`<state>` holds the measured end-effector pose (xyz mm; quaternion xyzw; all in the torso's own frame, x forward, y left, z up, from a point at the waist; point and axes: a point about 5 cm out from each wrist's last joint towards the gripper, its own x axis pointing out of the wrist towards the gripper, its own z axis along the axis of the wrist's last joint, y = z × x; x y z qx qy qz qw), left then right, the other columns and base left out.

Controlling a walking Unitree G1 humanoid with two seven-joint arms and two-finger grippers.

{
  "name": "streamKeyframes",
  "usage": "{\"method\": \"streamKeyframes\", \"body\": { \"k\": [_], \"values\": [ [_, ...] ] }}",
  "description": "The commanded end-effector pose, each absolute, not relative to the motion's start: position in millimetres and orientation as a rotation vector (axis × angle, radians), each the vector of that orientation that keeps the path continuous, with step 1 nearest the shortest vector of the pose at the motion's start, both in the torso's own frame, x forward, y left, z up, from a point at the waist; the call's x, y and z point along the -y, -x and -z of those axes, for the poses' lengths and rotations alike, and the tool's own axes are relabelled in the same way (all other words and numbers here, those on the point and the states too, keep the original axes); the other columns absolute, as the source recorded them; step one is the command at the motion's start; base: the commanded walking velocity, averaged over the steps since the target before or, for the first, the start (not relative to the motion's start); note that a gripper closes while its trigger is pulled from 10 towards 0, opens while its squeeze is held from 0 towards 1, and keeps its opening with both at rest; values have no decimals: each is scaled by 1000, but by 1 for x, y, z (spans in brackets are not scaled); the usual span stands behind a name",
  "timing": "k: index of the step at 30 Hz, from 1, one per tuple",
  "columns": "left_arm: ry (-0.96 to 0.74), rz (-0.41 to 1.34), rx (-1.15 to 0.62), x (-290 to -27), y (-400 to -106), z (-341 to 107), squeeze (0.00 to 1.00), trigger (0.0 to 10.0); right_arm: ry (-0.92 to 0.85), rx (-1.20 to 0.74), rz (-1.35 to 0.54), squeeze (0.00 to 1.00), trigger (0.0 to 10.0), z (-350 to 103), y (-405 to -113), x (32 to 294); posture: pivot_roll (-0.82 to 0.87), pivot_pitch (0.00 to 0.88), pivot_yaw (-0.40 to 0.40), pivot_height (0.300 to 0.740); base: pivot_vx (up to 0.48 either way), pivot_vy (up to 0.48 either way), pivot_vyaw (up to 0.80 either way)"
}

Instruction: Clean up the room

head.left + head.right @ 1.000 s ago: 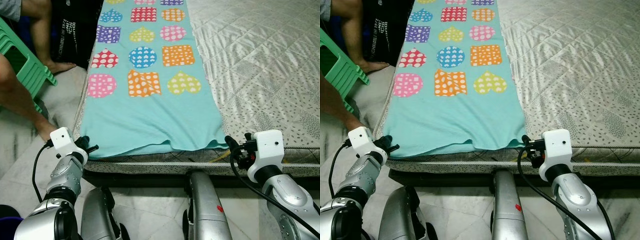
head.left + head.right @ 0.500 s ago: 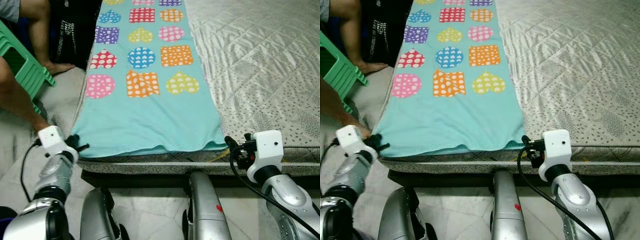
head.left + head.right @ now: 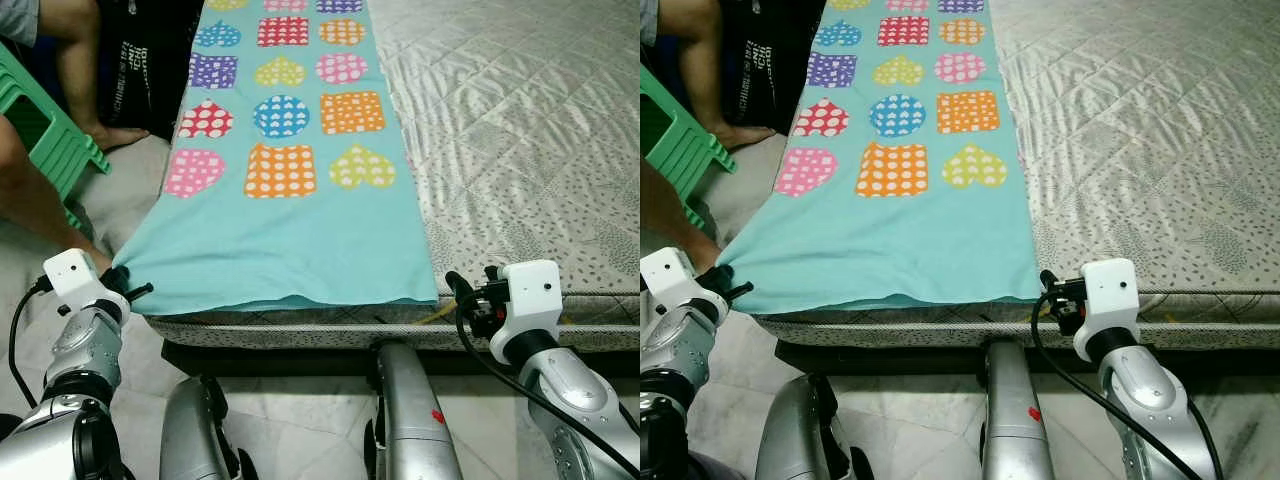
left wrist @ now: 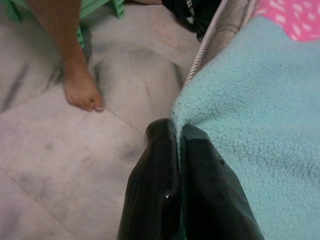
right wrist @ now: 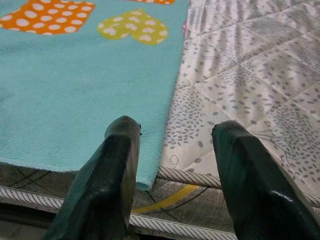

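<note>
right gripper (image 5: 172,150): I see its fingers spread apart | teal blanket (image 5: 75,90) edge by one finger | quilted mattress (image 5: 250,75) beyond the other | orange, yellow patches visible

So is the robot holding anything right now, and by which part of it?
The left gripper is shut on the near left corner of the teal blanket. The right gripper is open at the blanket's near right corner, holding nothing.
</note>
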<state>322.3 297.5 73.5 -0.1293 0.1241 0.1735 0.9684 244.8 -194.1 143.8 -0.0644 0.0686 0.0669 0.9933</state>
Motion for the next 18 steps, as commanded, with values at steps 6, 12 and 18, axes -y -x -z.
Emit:
{"method": "streamKeyframes", "body": {
  "k": [6, 12, 18],
  "values": [
    [202, -312, -361, -289, -314, -55, 1000, 10000, 121, -138, -140, 0, 10000, -141, -249, 190, -281, 160, 32, 533, 0, 0, 0],
    [131, -311, -375, -283, -309, -48, 1000, 10000, 107, -124, -143, 0, 10000, -140, -255, 188, -259, 133, 45, 533, 0, 0, 0],
    [104, -306, -351, -284, -299, -45, 1000, 10000, 82, -105, -154, 0, 10000, -139, -262, 181, -231, 105, 58, 533, 0, 0, 0]
  ]
}}
